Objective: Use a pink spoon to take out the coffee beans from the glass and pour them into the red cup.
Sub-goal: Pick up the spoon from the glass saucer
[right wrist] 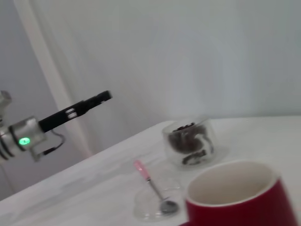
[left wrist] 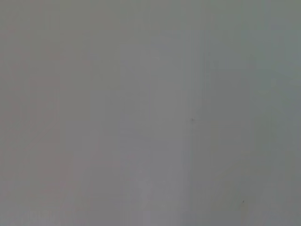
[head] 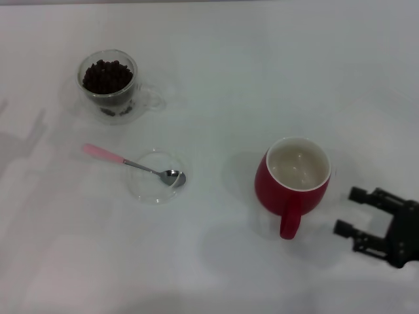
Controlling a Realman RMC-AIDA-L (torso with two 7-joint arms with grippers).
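The glass (head: 109, 86) with a heap of coffee beans (head: 107, 76) stands at the far left of the white table. The pink spoon (head: 131, 163) lies nearer, handle pointing left, its metal bowl resting in a shallow clear dish (head: 156, 178). The red cup (head: 296, 178) stands to the right, empty, handle towards me. My right gripper (head: 350, 211) is open and empty, low beside the cup on its right. The right wrist view shows the cup (right wrist: 237, 200), spoon (right wrist: 150, 183), glass (right wrist: 189, 141) and my left gripper (right wrist: 101, 97) held high off to the side.
The table (head: 216, 78) is plain white. The left wrist view shows only a blank grey surface. A pale wall stands behind the table in the right wrist view.
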